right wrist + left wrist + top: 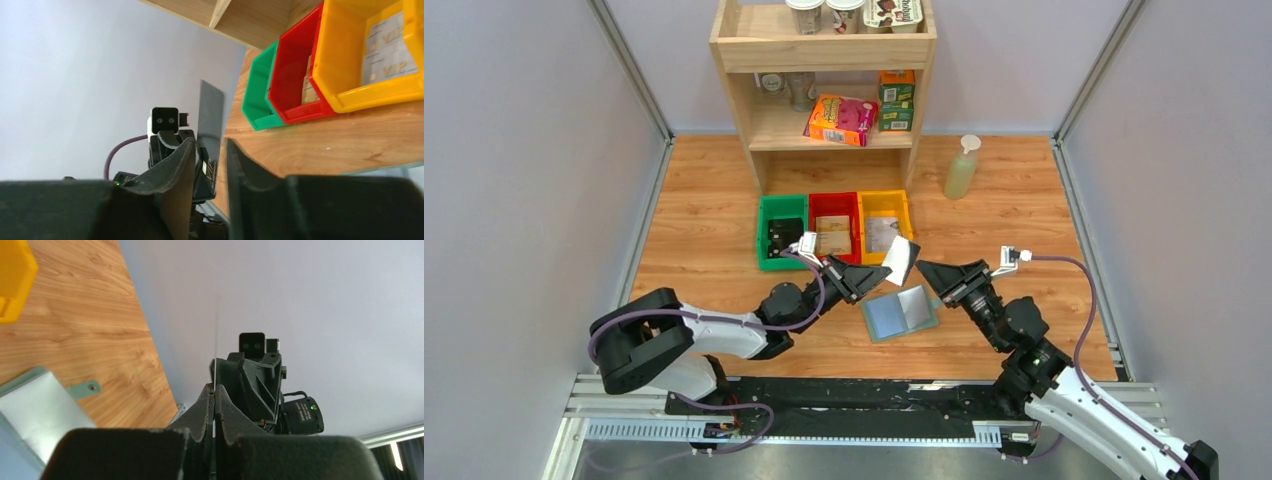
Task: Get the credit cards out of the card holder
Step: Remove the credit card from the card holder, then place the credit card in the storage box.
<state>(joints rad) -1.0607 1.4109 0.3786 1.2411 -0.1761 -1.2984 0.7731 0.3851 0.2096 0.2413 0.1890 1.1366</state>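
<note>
Clenching my left jaws (886,272) on a credit card (902,258), I am holding it raised above the desk (704,230). My right jaws (924,268) are standing parted just beside it, gripping nothing. The card holder (901,312) is lying open and flat on the desk below, its pale inside facing up. Behind it three bins are sitting side by side. The green bin (764,235) is holding something dark, perhaps more cards. The red bin (835,200) is holding two tan cards (833,236), and the yellow bin (907,212) two pale cards (387,55) lettered VIP. From my left wrist the held card is showing only as a thin edge-on line. A wooden shelf (824,50) is standing at the back with boxes and cups, a bottle (961,170) beside it. Grey walls (524,150) are closing in the desk.
</note>
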